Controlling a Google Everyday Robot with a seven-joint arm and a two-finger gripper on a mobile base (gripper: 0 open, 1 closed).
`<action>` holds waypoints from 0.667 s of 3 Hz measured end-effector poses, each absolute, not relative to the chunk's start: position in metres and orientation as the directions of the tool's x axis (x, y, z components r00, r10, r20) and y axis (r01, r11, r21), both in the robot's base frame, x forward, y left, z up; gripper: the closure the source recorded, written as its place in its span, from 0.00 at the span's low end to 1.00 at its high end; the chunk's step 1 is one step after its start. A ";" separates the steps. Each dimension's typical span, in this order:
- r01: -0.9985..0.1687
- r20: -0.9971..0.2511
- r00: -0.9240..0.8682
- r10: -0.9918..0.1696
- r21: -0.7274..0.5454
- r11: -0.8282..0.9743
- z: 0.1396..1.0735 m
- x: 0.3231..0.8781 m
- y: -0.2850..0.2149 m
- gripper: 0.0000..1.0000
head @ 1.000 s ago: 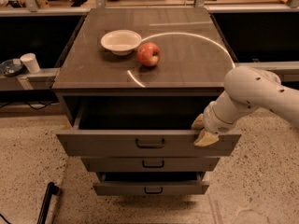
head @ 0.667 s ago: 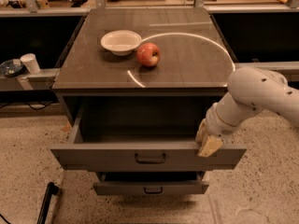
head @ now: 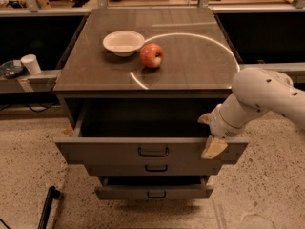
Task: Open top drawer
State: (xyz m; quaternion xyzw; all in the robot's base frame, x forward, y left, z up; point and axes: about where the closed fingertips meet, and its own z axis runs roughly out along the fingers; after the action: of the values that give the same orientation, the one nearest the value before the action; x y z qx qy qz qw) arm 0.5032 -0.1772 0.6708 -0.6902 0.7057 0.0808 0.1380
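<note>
Hand [head: 209, 135] at open top drawer [head: 119, 150]

We note: white round bowl [head: 123, 42] just left of red apple [head: 151, 55], both on dark cabinet top [head: 190, 66]. Beneath it, wide grey metal top drawer [head: 119, 150] juts forward over two narrower grey drawers [head: 114, 170]. White arm's gripper [head: 210, 133] at top drawer's front edge, right of dark pull handle [head: 153, 152].

Top drawer [head: 109, 149] looks matt metal, the tool [head: 209, 133] at its front rim smooth, perhaps plastic.
</note>
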 end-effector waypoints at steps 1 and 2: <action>-0.996 -0.306 -0.009 -0.952 -0.076 0.034 0.671 0.503 -0.177 0.00; -0.996 -0.306 -0.009 -0.952 -0.076 0.034 0.671 0.503 -0.177 0.00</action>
State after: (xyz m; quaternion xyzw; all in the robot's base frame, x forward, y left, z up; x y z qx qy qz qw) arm 0.5032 -0.1772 0.6708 -0.6902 0.7057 0.0808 0.1380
